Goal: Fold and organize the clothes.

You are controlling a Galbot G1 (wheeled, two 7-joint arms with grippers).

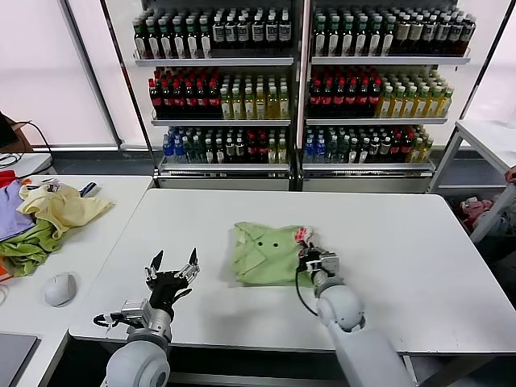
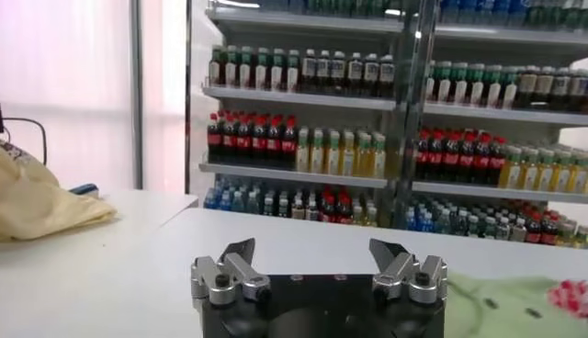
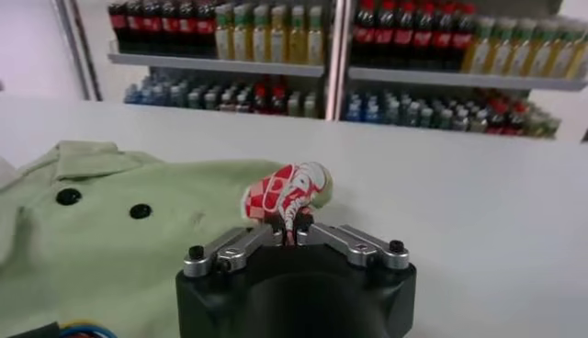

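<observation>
The clothes, one light green collared shirt (image 1: 266,251) with two dark buttons, lie partly folded in the middle of the white table (image 1: 403,242). Its red-pink-and-white print (image 3: 283,191) is bunched up at the shirt's right edge. My right gripper (image 1: 310,256) is shut on that printed edge, the fabric (image 3: 292,219) pinched between its jaws. My left gripper (image 1: 171,264) hovers open and holds nothing, over bare table left of the shirt; in the left wrist view its fingertips (image 2: 241,250) stand wide apart and the shirt (image 2: 514,308) shows off to one side.
A heap of pale yellow, darker green and purple garments (image 1: 44,216) lies on the side table at left, with a grey mouse (image 1: 60,289) near it. Shelves of bottles (image 1: 298,89) stand behind the table. Another white table (image 1: 492,137) is at the far right.
</observation>
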